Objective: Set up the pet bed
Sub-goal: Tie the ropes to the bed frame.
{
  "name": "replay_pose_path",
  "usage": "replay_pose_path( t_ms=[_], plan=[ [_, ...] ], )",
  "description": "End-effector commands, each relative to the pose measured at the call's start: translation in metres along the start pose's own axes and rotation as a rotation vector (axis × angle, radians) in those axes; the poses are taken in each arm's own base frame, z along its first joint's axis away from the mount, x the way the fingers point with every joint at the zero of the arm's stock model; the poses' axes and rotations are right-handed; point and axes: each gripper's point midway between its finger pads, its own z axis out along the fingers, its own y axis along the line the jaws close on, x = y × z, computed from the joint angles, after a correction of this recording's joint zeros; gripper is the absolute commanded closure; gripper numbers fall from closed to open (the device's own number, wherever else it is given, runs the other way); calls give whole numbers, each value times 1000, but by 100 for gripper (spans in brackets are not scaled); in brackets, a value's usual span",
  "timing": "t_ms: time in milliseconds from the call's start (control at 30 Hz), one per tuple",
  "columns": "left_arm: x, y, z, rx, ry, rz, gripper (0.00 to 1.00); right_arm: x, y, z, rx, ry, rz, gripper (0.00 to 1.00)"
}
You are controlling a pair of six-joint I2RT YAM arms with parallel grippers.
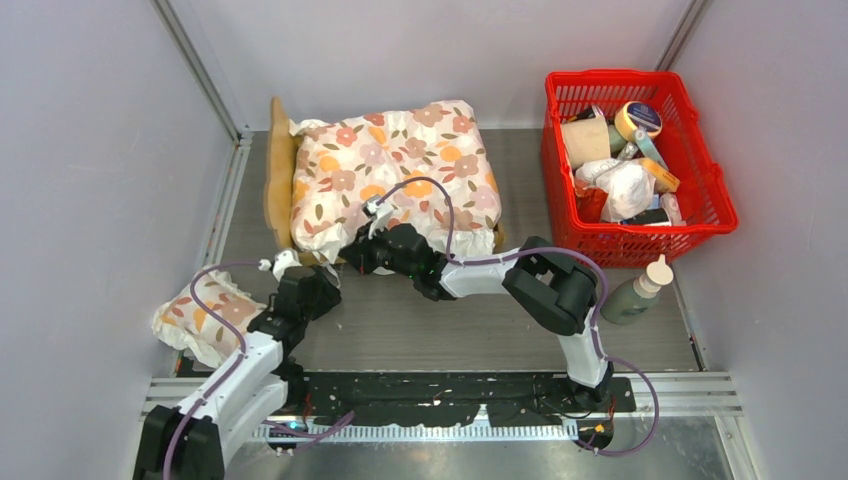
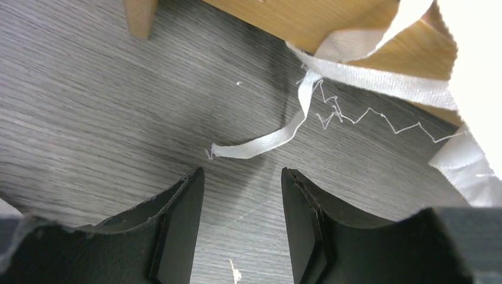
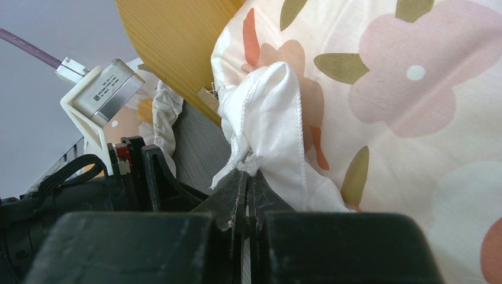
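Pet bed (image 1: 279,180): light-wood frame, standing level on the grey worktop (image 1: 450,330), back centre-left. Headboard at left end. Top fully covered by floral cushion (image 1: 395,170).

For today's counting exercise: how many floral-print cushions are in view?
2. The large cushion lies on the pet bed; the small cushion lies near the table's left edge. The packed red basket could hide more.

Grey table (image 1: 450,330), pet bed (image 1: 280,170), red basket (image 1: 640,245), bottle (image 1: 635,295), small pillow (image 1: 200,315)
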Motion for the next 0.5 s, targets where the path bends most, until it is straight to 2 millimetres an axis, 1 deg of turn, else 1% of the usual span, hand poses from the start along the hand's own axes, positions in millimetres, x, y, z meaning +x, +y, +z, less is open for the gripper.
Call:
replay_pose_path(
  t_ms=[0,100,200,300,467],
  plan=[
    [-18,0,4,-27,-78,-34,45,-55,28,-6,-72,-129,-12,93],
    [-30,-1,5,-47,-123,-48,44,-51,26,-7,-67,-128,-11,93],
    [-35,-3,8,-68,-120,-30,45,-49,24,-7,-66,-128,-8,94],
    [-34,-5,12,-68,-104,-11,49,-50,25,-6,-70,-130,-6,94],
    [-22,-5,20,-54,-67,-15,55,-51,25,-8,-68,-133,-10,94]
  ],
)
